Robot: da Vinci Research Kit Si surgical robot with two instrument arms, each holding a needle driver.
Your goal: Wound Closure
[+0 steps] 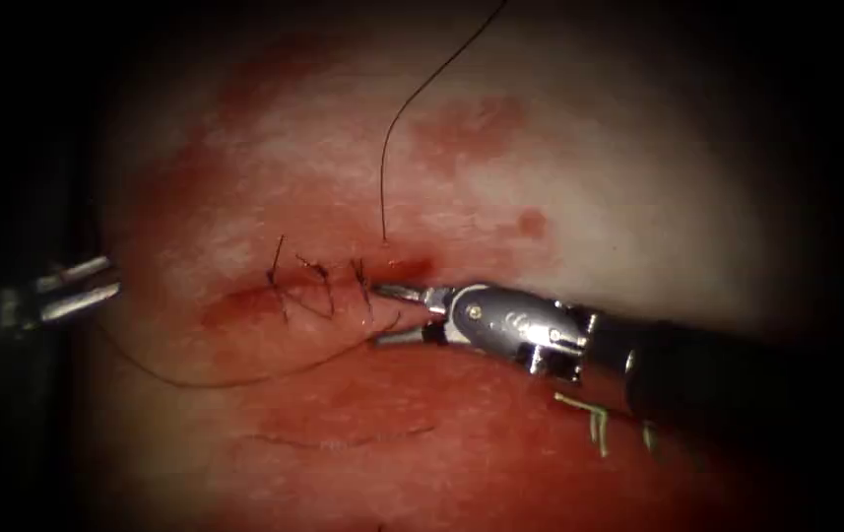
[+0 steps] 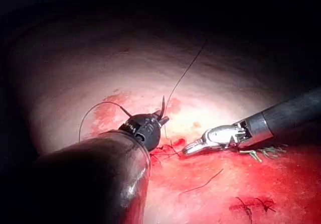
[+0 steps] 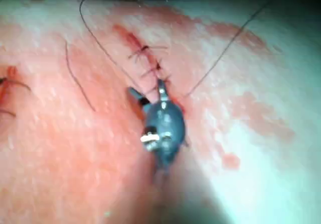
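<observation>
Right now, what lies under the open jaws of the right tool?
Under the right tool, jaws open and holding nothing, lies the tissue at the right end of the stitched cut. Thread runs from there leftward. The shaft covers the tissue beneath it. I cannot make out the needle.

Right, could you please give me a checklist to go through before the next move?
1. Right hand open, holding nothing, at the right end of the cut: ok.
2. Left hand open, holding nothing, left of the cut: ok.
3. Needle position: cannot tell.
4. Stitches across the cut intact: ok.
5. Thread slack, entering the tissue above the cut: ok.
</observation>
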